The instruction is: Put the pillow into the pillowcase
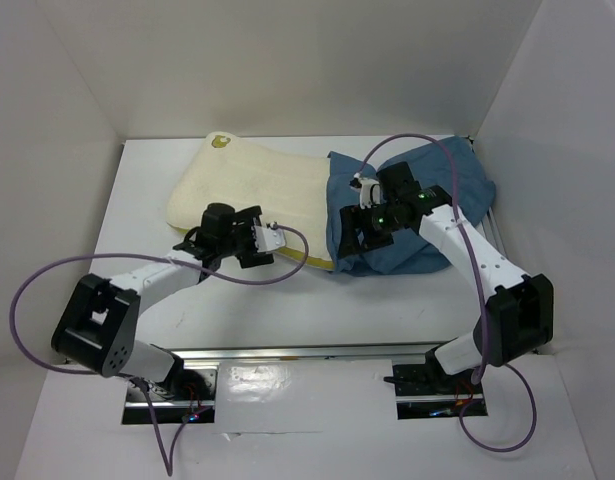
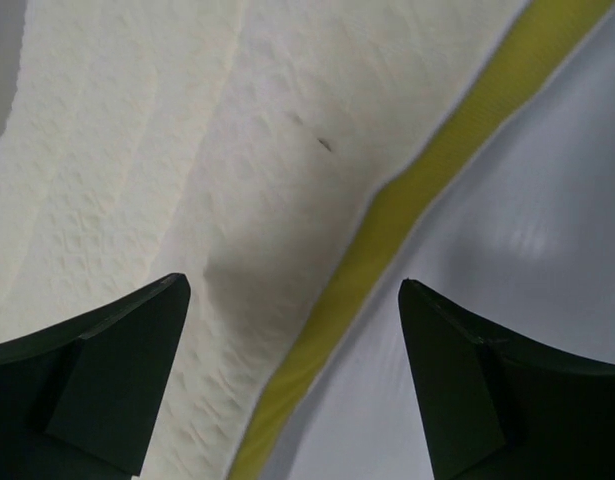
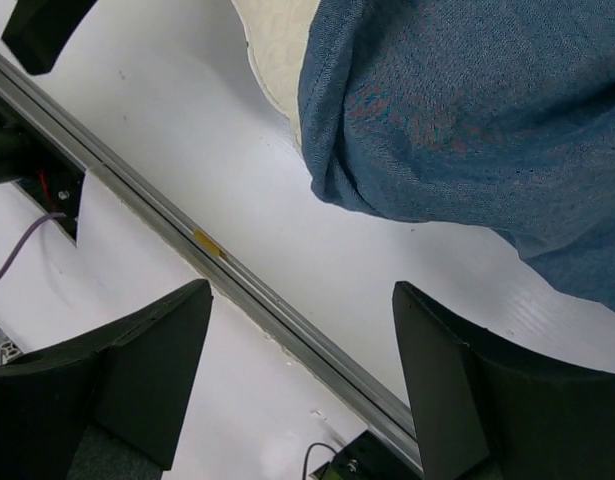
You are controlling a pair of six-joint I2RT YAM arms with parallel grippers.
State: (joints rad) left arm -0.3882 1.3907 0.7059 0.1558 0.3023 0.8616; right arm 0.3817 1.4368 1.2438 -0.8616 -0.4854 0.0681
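Top external view: the pillow [image 1: 249,185] lies on the white tabletop [image 1: 287,305] left of centre, its right end covered by the crumpled pillowcase [image 1: 442,190] beside it. The left fingers [image 2: 97,380] stand wide apart and grip nothing, hovering over the pillow's yellow edge band [image 2: 387,230] at its near side. The right fingers [image 3: 127,370] are also spread wide and empty, above the pillowcase's near left corner.

White table [image 1: 287,300] bears the pillow [image 1: 247,180] beside the pillowcase [image 1: 477,195].
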